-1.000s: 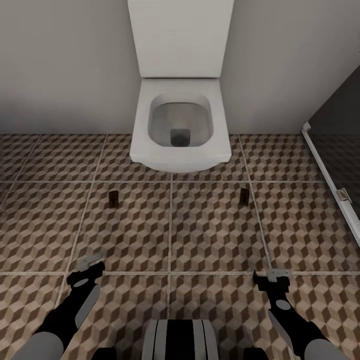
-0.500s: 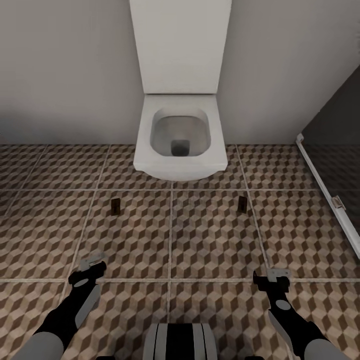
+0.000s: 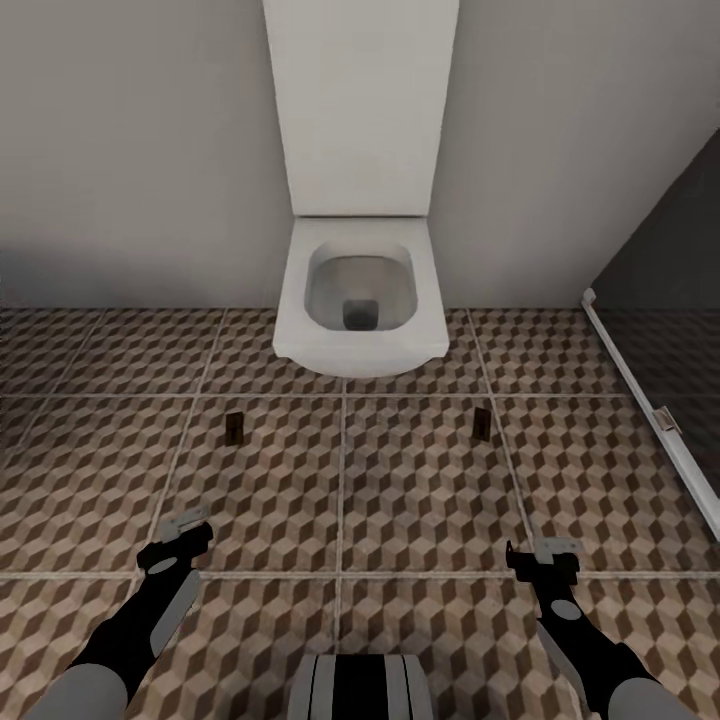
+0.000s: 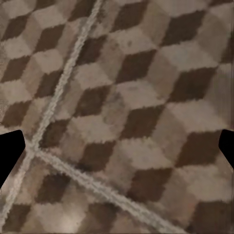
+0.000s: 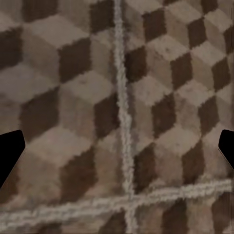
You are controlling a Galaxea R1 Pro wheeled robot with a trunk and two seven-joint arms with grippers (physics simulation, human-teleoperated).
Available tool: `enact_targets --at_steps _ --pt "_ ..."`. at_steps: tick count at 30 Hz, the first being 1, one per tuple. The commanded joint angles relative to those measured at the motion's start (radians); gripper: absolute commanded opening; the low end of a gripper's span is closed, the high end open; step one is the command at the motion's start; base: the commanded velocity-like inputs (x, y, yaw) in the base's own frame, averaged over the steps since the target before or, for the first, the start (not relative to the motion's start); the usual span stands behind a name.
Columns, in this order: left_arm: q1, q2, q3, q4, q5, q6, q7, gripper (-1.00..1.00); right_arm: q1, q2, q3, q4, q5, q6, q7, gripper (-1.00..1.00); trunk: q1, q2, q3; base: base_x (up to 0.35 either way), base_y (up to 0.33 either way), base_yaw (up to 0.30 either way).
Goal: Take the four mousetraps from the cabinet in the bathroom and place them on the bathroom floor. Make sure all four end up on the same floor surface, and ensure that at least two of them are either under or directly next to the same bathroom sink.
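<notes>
Two mousetraps lie flat on the bathroom floor (image 3: pixel 420 490), left one (image 3: pixel 235 428) and right one (image 3: pixel 481 424), well apart, each just before the toilet (image 3: pixel 360 310). Toilet bowl open, standing against grey wall (image 3: pixel 130 150). Shower frame (image 3: pixel 640 400) bounds far right. Left gripper (image 3: pixel 180 530) and right gripper (image 3: pixel 548 552) hang over bare tile, jaws apart, empty.

No writing, label, brand mark, number or sign can be read anywhere in these views. The white toilet (image 3: pixel 360 290) carries no lettering on its bowl or on the tall panel behind it. The two mousetraps (image 3: pixel 235 428) (image 3: pixel 481 424) lying in front of the toilet are too small to show any print. The bathroom floor (image 3: pixel 420 500) bears a cube pattern — no characters — in the wrist views too.
</notes>
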Motion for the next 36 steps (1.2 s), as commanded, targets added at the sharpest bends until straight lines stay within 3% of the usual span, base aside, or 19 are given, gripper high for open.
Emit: enact_targets --at_steps 1,36 --pt "0.000 0.002 -0.006 -0.002 0.006 0.004 0.009 1.00 -0.001 -0.001 0.008 0.000 -0.011 -0.004 -0.006 1.00 -0.001 0.000 0.003 0.000 0.000 0.000" --pt "0.000 0.002 -0.006 0.001 0.006 0.006 0.010 1.00 -0.001 -0.001 0.011 0.000 -0.010 -0.003 -0.005 1.00 -0.016 0.008 0.139 0.000 0.000 0.000"
